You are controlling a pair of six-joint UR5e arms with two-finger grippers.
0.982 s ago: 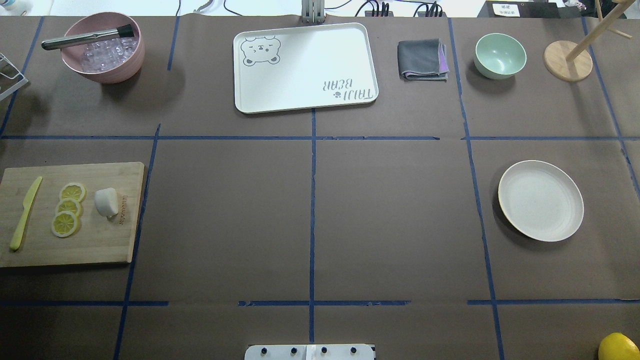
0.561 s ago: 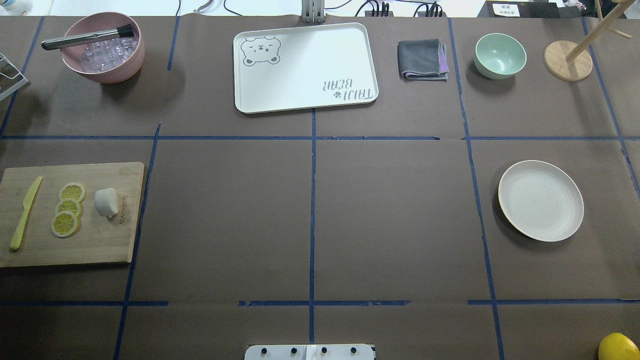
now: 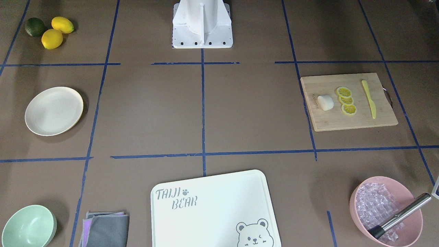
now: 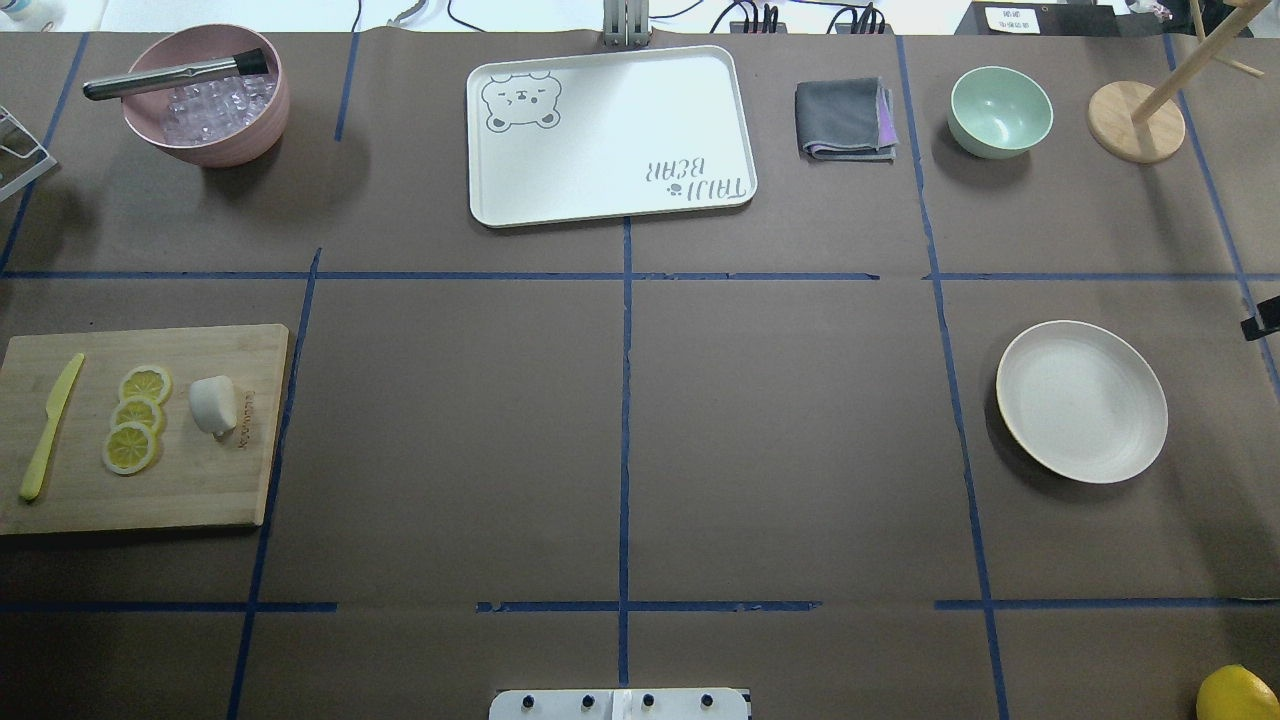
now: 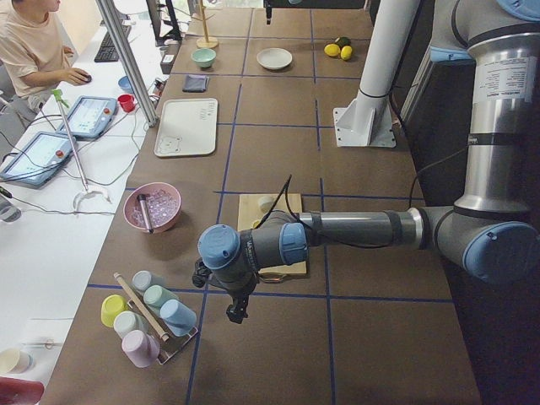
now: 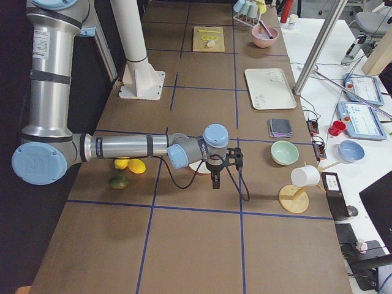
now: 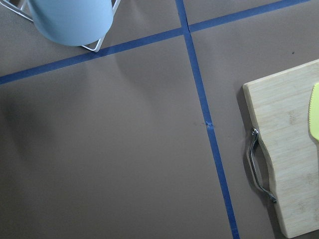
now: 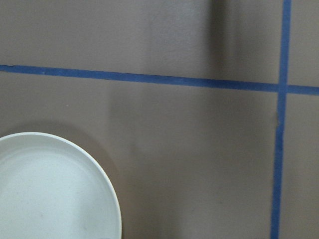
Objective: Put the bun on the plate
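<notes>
The bun [image 4: 213, 403] is a small, smooth white lump, rounded like a pillow. It lies on a wooden cutting board [image 4: 200, 480] at the table's left side. Just beside it three lemon slices [image 4: 137, 416] sit in a touching row, and beyond them lies a yellow knife [image 4: 50, 426]. The plate [image 4: 1081, 400], round, shallow and cream-white, is well apart on the table's right side. The left gripper [image 5: 234, 314] hangs above the table off the board's handled end, near a rack of cups [image 5: 156, 298]. The right gripper [image 6: 214, 180] hangs just beside the plate. Whether either pincer is released or clenched, I cannot tell.
</notes>
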